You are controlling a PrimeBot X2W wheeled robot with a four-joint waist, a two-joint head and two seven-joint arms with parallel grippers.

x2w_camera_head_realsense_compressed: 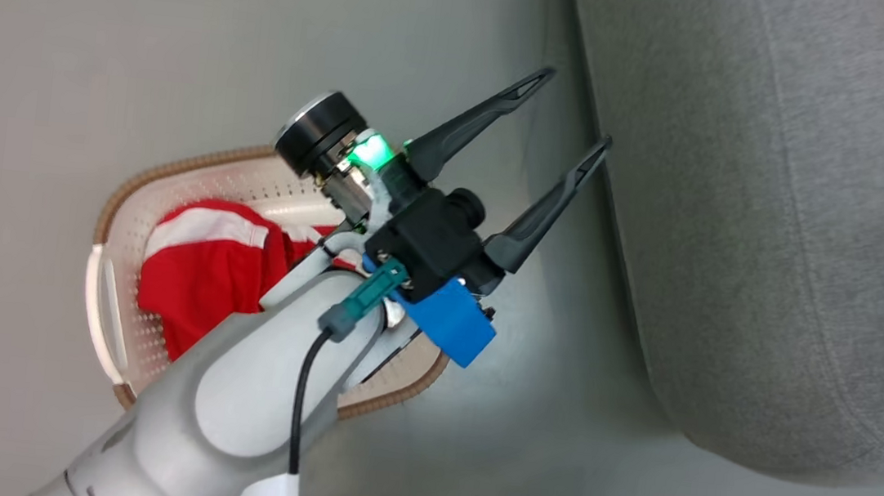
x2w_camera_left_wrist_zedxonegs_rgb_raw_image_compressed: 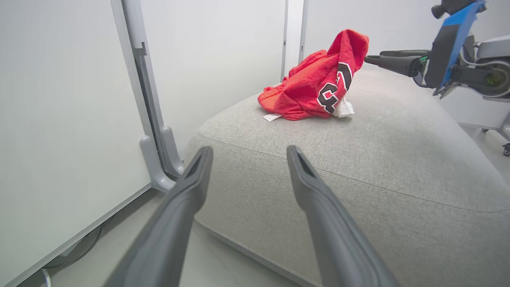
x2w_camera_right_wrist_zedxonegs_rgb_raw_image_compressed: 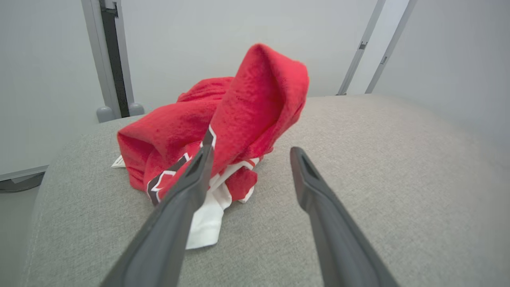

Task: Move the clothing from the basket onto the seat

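Left gripper (x2w_camera_head_realsense_compressed: 576, 108) spread wide, empty, forearm slanting from 7 toward 1 o'clock over basket (x2w_camera_head_realsense_compressed: 196, 161), red garment (x2w_camera_head_realsense_compressed: 201, 272) inside. Right gripper (x2w_camera_right_wrist_zedxonegs_rgb_raw_image_compressed: 251, 150) wide, empty; second garment (x2w_camera_right_wrist_zedxonegs_rgb_raw_image_compressed: 239, 119) on seat (x2w_camera_right_wrist_zedxonegs_rgb_raw_image_compressed: 358, 159) at 11 o'clock.

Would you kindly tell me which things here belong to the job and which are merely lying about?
Job: cream perforated plastic basket; grey upholstered sofa seat; red fabric garment in that basket; red fabric garment on that seat.
Lying about: white wall panels; grey panel foot.
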